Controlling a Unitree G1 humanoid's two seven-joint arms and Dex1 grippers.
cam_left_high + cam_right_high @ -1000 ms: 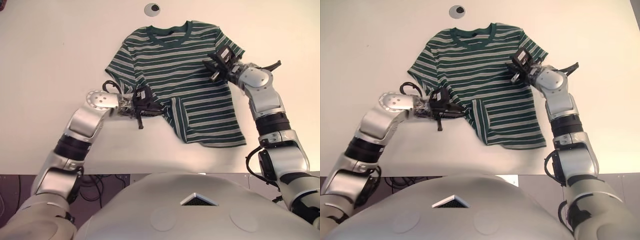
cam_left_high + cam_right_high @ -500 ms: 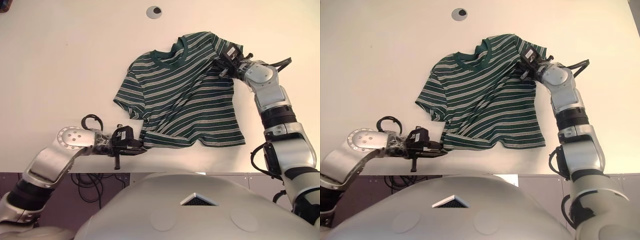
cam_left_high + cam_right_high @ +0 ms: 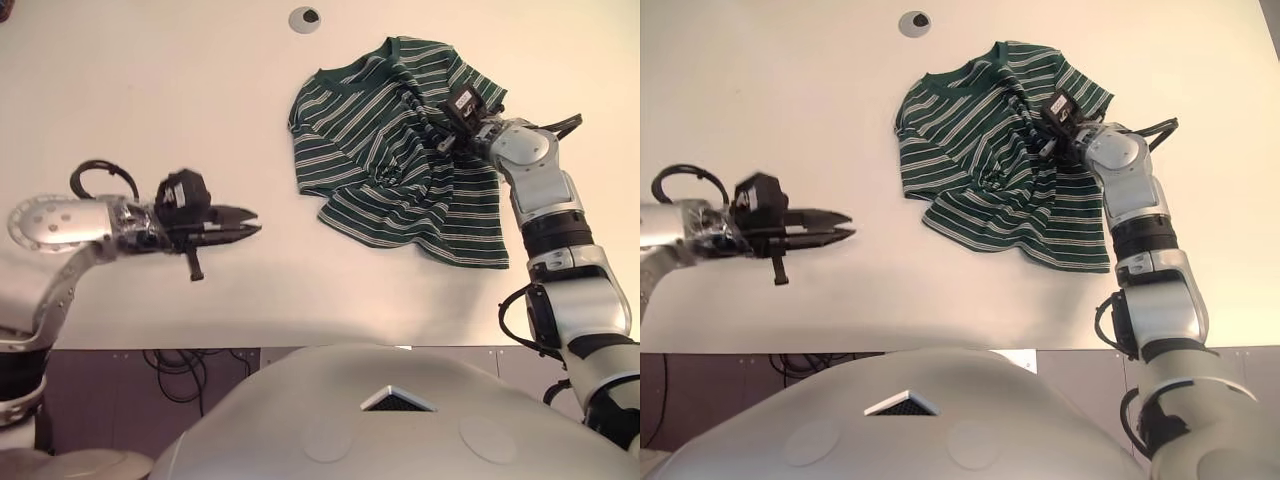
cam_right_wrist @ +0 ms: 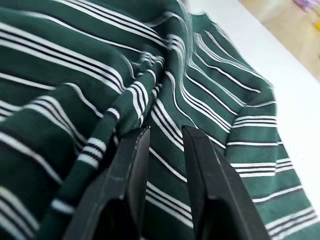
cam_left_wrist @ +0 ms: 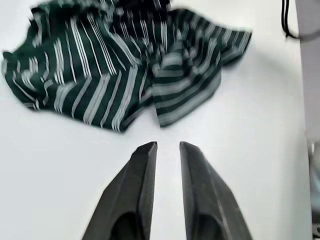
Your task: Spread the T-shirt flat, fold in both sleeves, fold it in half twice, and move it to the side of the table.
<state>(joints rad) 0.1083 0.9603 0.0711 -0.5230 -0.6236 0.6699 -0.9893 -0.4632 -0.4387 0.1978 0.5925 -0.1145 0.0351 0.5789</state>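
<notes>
T-shirt [image 3: 380, 190] bunched, wrinkled, far right; right claw [image 3: 441, 140] rests on a fold; left claw [image 3: 248, 222] narrow, empty, well apart.

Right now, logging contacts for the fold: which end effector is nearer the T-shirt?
Right. The right end effector rests on the T-shirt; the left end effector hangs clear to its left.

Bare table [image 3: 150, 120] is seen between the left gripper [image 3: 252, 220] and the bunched T-shirt [image 3: 400, 190], a free approach; the shirt's right side is taken up by the right gripper [image 3: 441, 140] and its arm
</notes>
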